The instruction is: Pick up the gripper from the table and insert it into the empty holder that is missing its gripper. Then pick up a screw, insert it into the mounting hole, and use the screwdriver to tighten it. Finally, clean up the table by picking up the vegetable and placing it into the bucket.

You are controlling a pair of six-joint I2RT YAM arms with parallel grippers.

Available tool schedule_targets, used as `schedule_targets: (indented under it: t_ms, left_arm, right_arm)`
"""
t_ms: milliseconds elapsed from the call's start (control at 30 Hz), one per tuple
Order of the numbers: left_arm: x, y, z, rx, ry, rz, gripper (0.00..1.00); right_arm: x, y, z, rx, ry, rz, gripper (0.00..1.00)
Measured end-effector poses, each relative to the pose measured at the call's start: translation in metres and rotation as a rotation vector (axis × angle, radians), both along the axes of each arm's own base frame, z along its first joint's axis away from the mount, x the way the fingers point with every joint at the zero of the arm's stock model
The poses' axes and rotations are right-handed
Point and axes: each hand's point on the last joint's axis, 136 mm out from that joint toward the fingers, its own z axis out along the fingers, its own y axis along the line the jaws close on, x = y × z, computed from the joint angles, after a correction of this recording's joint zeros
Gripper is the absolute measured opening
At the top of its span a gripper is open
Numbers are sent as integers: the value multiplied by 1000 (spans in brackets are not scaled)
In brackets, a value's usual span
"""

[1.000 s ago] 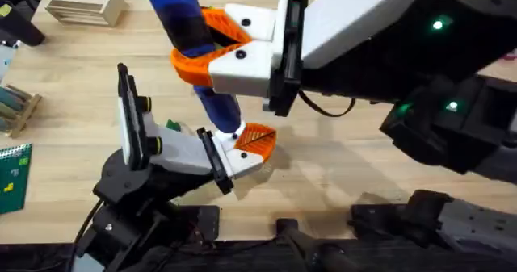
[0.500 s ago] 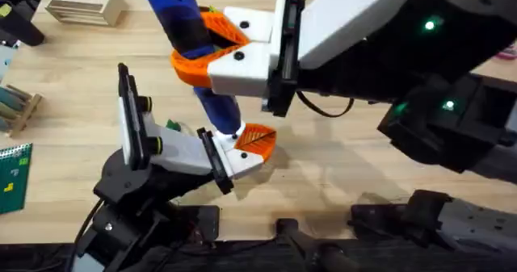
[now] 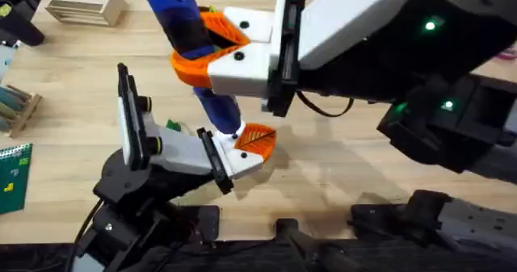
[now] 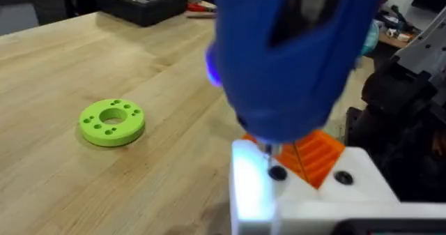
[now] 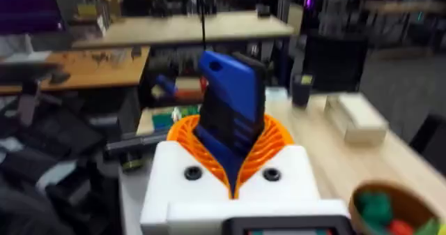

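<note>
The overhead camera sits high above the arm bases and looks down and forward over the wooden surface point(image 3: 73, 102). The left wrist camera rides low, close to the surface, and looks along it past a green disc point(image 4: 112, 121) toward the far edge. The right wrist camera faces out across the room (desks show behind). All three views share the screwdriver point(image 3: 194, 50) with its blue handle point(image 4: 293, 61) point(image 5: 230, 113).
</note>
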Motion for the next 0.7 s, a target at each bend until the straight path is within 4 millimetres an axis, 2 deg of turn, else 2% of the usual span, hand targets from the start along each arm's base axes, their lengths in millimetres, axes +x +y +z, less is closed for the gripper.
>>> schedule_targets:
  t_ms: [200,400,500,533,700]
  left_arm:
    - [0,0,0,0,0,0,5]
    - [0,0,0,0,0,1,5]
    - [0,0,0,0,0,3,5]
    - [0,0,0,1,0,3,5]
    - [0,0,0,1,0,3,5]
  right_arm:
    - [-5,-4,33,125,-104,12,31]
    - [-5,-4,33,123,-111,23,31]
    - [24,-17,16,38,-174,-70,31]
    - [62,-36,-3,-68,-230,-218,31]
    - [129,-87,-59,-394,-343,-497,31]
